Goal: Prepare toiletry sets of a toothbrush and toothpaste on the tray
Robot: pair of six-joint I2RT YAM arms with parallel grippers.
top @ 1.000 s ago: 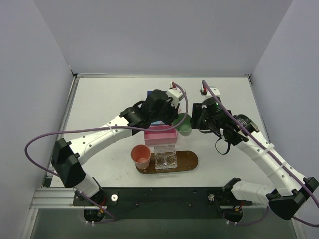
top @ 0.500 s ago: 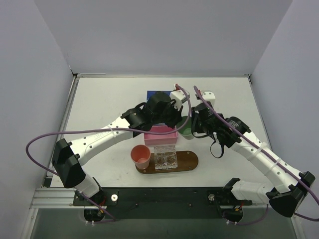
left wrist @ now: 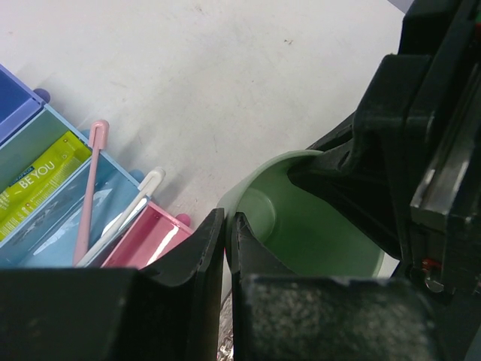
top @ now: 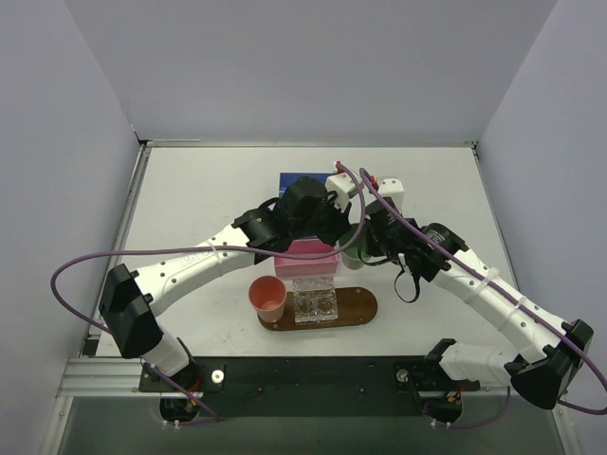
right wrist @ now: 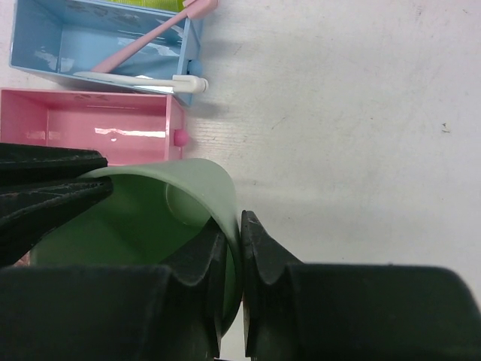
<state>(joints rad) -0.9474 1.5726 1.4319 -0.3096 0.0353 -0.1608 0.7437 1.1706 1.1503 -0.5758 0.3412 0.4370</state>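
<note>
A mint-green cup (top: 352, 253) is held above the table behind the dark-brown tray (top: 361, 305). My left gripper (left wrist: 228, 226) is shut on the cup's (left wrist: 301, 233) left rim. My right gripper (right wrist: 239, 242) is shut on its (right wrist: 150, 218) right wall, one finger inside and one outside. A pink toothbrush (left wrist: 89, 192) and a white toothbrush (left wrist: 124, 218) lean in a light-blue bin (right wrist: 45, 45), beside a yellow-green toothpaste (left wrist: 34, 184). On the tray sit a clear plastic holder (top: 314, 303) and, at its left end, a salmon cup (top: 267, 297).
A pink bin (top: 305, 261) lies just behind the tray, with the light-blue bin and a dark-blue bin (top: 292, 179) behind it, mostly under my left arm. Both arms cross close together over the middle of the table.
My right gripper came down slightly at the green cup and closed on its rim. My left gripper stayed shut on the cup and shifted slightly right and nearer.
</note>
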